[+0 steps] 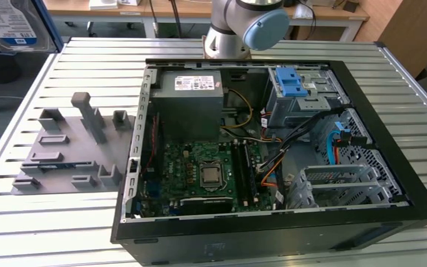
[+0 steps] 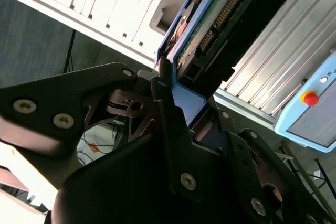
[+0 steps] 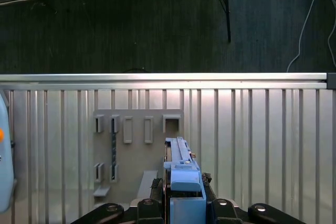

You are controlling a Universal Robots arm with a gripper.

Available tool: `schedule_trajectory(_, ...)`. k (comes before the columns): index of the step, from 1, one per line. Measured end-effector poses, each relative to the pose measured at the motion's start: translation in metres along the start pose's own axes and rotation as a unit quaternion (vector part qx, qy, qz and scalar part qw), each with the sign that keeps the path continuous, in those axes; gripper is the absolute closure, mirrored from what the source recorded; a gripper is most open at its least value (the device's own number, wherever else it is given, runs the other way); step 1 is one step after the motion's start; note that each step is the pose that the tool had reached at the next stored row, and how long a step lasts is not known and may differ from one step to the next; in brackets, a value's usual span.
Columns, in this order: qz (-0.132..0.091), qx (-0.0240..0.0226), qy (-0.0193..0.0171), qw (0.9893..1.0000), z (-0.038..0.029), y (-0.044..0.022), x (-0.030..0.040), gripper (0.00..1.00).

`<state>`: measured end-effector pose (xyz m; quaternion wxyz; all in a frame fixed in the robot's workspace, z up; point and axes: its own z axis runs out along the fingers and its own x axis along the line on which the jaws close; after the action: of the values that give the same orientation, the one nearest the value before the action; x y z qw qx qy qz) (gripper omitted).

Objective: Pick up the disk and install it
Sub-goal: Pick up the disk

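The disk (image 1: 11, 23) hangs high above the table's far corner on the exterior view's left, its label and blue rail facing the camera. In the second wrist view my gripper (image 2: 178, 93) is shut on the disk (image 2: 210, 30), whose green circuit board and connector show between the blue rails. In the first wrist view the disk (image 3: 181, 169) stands edge-on between the black fingers (image 3: 152, 184), above the grey fixture plate (image 3: 136, 145).
The open computer case (image 1: 391, 139) lies on the slatted table (image 1: 43, 222), with a grey power supply (image 1: 191, 105) and a drive cage with a blue latch (image 1: 295, 89) inside. The grey fixture plate (image 1: 65, 161) lies beside it. A pendant with a red button (image 2: 310, 98) sits nearby.
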<state>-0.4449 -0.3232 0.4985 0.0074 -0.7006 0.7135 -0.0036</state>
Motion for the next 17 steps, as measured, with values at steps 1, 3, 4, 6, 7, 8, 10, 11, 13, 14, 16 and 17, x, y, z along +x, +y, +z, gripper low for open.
schedule_trajectory(1, 0.000, 0.0001, 0.0000, 1.0000, -0.0011, 0.0000, 0.0000, 0.64)
schedule_trajectory(3, 0.000, 0.0005, 0.0001, 1.0000, -0.0038, -0.0001, 0.0000, 0.64)
schedule_trajectory(4, 0.000, 0.0006, 0.0002, 1.0000, -0.0045, -0.0001, 0.0000, 0.64)
schedule_trajectory(6, 0.000, 0.0007, 0.0003, 1.0000, -0.0053, -0.0001, 0.0000, 0.64)
schedule_trajectory(7, 0.000, 0.0007, 0.0003, 1.0000, -0.0053, -0.0001, -0.0001, 0.64)
schedule_trajectory(8, 0.000, 0.0007, 0.0004, 1.0000, -0.0053, -0.0001, -0.0001, 0.64)
schedule_trajectory(10, 0.000, 0.0007, 0.0004, 1.0000, -0.0053, 0.0000, 0.0000, 0.64)
schedule_trajectory(11, 0.000, 0.0007, 0.0004, 1.0000, -0.0053, 0.0001, -0.0001, 0.64)
schedule_trajectory(13, 0.000, 0.0007, 0.0004, 1.0000, -0.0053, 0.0002, 0.0000, 0.64)
schedule_trajectory(14, 0.000, 0.0007, 0.0004, 1.0000, -0.0053, 0.0003, 0.0000, 0.64)
schedule_trajectory(16, 0.000, 0.0007, 0.0004, 1.0000, -0.0053, 0.0004, 0.0000, 0.64)
schedule_trajectory(17, 0.000, 0.0007, 0.0004, 1.0000, -0.0053, 0.0005, 0.0000, 0.64)
